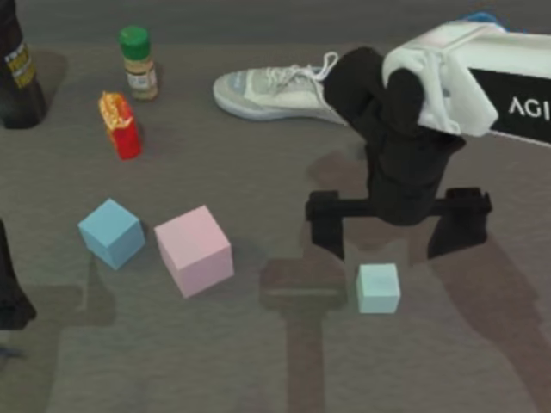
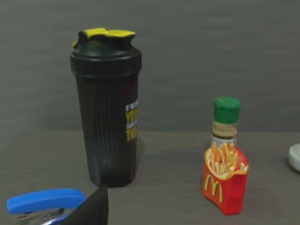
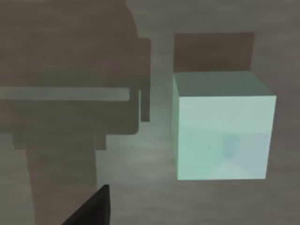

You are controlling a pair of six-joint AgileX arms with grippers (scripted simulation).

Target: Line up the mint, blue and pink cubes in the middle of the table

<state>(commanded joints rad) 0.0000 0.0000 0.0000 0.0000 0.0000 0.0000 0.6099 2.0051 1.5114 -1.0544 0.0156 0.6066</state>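
Note:
The small mint cube point(image 1: 378, 288) rests on the table point(image 1: 284, 370) right of centre. My right gripper point(image 1: 392, 231) hovers just behind it, open wide, with nothing between its fingers point(image 1: 325, 225). In the right wrist view the mint cube point(image 3: 222, 136) fills the middle right, and one dark fingertip point(image 3: 93, 208) shows beside it, apart from it. The light blue cube point(image 1: 111, 232) and the larger pink cube point(image 1: 195, 249) sit side by side at the left, a small gap between them. My left arm point(image 1: 9, 297) is parked at the left edge, and one of its fingers point(image 2: 96, 206) shows beside a blue stapler.
Along the back stand a black shaker bottle point(image 1: 17, 77), a green-lidded spice jar point(image 1: 138, 62), a red fries box point(image 1: 120, 125) and a grey sneaker point(image 1: 275, 90). A blue stapler point(image 2: 44, 201) lies near the left gripper. The right arm's shadow falls beside the mint cube.

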